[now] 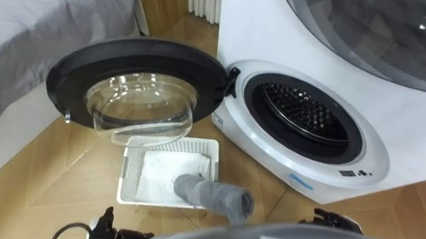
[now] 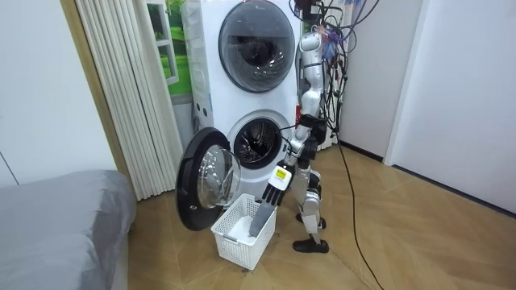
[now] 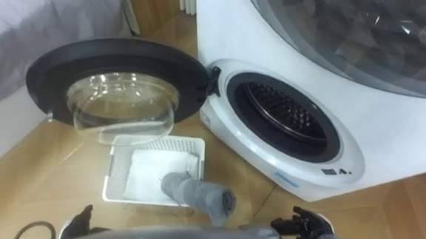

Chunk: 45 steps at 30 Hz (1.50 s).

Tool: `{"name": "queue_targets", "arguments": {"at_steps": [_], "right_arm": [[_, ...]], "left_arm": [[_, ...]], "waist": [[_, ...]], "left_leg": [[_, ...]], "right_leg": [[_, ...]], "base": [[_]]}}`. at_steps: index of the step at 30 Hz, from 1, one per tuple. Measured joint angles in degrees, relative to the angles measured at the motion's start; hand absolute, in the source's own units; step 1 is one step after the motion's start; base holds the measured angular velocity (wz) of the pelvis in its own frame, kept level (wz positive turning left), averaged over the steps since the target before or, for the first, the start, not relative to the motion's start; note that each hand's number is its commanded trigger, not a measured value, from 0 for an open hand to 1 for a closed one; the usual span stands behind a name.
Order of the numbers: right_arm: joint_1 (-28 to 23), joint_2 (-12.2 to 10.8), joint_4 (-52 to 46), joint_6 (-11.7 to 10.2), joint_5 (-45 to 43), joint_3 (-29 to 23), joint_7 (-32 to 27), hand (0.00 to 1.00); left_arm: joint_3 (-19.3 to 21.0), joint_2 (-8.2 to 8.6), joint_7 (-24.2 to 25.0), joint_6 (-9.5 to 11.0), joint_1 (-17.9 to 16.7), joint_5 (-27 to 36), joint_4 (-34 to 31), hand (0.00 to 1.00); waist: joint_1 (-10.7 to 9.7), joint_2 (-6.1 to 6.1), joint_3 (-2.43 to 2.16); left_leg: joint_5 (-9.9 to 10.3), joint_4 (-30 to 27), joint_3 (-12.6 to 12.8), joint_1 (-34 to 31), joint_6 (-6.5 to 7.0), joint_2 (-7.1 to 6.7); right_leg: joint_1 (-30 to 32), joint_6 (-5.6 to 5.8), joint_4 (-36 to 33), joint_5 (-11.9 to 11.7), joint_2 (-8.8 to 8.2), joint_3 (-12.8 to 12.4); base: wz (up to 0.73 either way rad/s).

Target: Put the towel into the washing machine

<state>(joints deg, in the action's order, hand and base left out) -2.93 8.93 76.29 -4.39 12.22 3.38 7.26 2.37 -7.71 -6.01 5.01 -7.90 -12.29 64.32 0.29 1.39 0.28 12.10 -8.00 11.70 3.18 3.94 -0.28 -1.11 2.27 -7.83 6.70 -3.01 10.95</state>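
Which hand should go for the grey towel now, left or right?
Right, probably. The right hand, fingers spread, hangs nearer than the left hand to the raised end of the grey towel at the basket rim, and the open drum lies on that side.

Robot standing beside a washing machine (image 2: pixel 256 143), the door (image 2: pixel 205 179) swung open. One hand (image 2: pixel 276 187) is lowered to a grey towel (image 2: pixel 261 217) slanted out of a white laundry basket (image 2: pixel 235 244).

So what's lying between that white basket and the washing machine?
Nothing but a strip of bare wooden floor between the basket and the washing machine, clear in the left eye view.
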Motion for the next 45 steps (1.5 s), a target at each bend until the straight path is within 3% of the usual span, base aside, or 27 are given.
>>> {"name": "queue_targets", "arguments": {"at_steps": [9,16,20,25,27,33,37,41,45], "right_arm": [[5.12,-0.09,0.14,-0.1,-1.97,3.02,2.61,0.0],[8.23,-0.37,0.13,-1.08,-6.23,3.84,4.2,0.0],[12.07,-0.9,1.43,-1.18,-8.01,4.51,4.32,0.0],[15.31,-2.09,1.86,-1.18,-7.96,7.85,4.21,0.0],[17.16,-2.21,1.84,-1.17,-8.02,7.92,3.85,0.0],[19.88,-2.42,1.09,-1.01,-7.33,9.8,2.67,0.0],[20.46,-3.38,-0.94,-1.02,-6.91,11.2,1.63,0.0],[23.14,-3.88,-1.49,-1.01,-6.58,12.95,0.55,0.0],[23.83,-3.37,-3.96,-1.17,-3.64,15.7,-0.68,0.0]], "left_arm": [[-6.73,-0.05,-1.05,0.39,5.14,-5.82,0.11,0.0],[-7.44,0.49,-1.06,1.74,11.03,-13.74,1.72,0.0],[-10.59,0.98,-1.36,2.02,16.74,-15.15,6.31,0.0],[-12.08,2.98,-2.77,2.99,22.38,-17.37,8.84,0.0],[-12.07,3.22,-3.47,3.16,25.23,-17.9,9.32,0.0],[-13.1,3.93,-4.29,3.05,30.13,-19.52,10.56,0.0],[-14.89,4.3,-4.78,2.96,32.12,-19.45,10.66,0.0],[-18.21,4.35,-6.4,2.95,35.36,-19.49,10.99,0.0],[-21.35,4.18,-8.5,2.84,37.65,-22.43,10.83,0.0]], "waist": [[-1.52,-1.18,0.11],[-1.73,-1.16,0.38],[-2.94,-1.21,1.7],[-3.28,-1.13,2.64],[-3.33,-1.22,3.43],[-4.23,-2.23,4.51],[-5.03,-2.45,4.69],[-5.09,-3.18,5.74],[-5.37,-3.33,5.84]], "left_leg": [[-0.01,-1.55,-0.16,-4.51,-0.01,0.19],[-0.04,-3.83,0.17,-10.53,-0.03,0.65],[-0.1,-4.45,0.58,-13.12,0.03,0.67],[-0.22,-7.08,0.91,-19.02,0.24,0.63],[-0.22,-8.51,1.12,-22.0,0.24,0.62],[-0.25,-11.94,1.8,-28.95,0.29,0.88],[-0.31,-14.71,2.12,-33.59,0.42,1.23],[0.33,-18.58,2.25,-39.28,1.38,1.84],[0.59,-21.05,2.67,-44.72,1.74,2.24]], "right_leg": [[3.86,-0.26,-0.54,-0.17,-0.04,0.13],[10.17,-0.53,-2.69,-0.33,-0.12,-0.1],[13.55,-0.63,-4.63,-0.25,-0.31,-1.04],[20.7,-0.67,-8.61,-0.2,-0.85,-2.04],[23.48,-0.74,-9.4,-0.25,-1.03,-2.36],[30.77,-1.28,-12.88,-0.37,-1.52,-3.01],[35.0,-1.82,-14.51,-0.46,-1.72,-3.11],[40.8,-2.34,-17.78,-0.59,-1.85,-3.97],[46.46,-2.98,-20.39,-1.01,-1.7,-4.33]], "base": [[0.0],[-0.02],[-0.1],[-0.1],[-0.06],[-0.06],[0.0],[-0.07],[-0.07]]}}
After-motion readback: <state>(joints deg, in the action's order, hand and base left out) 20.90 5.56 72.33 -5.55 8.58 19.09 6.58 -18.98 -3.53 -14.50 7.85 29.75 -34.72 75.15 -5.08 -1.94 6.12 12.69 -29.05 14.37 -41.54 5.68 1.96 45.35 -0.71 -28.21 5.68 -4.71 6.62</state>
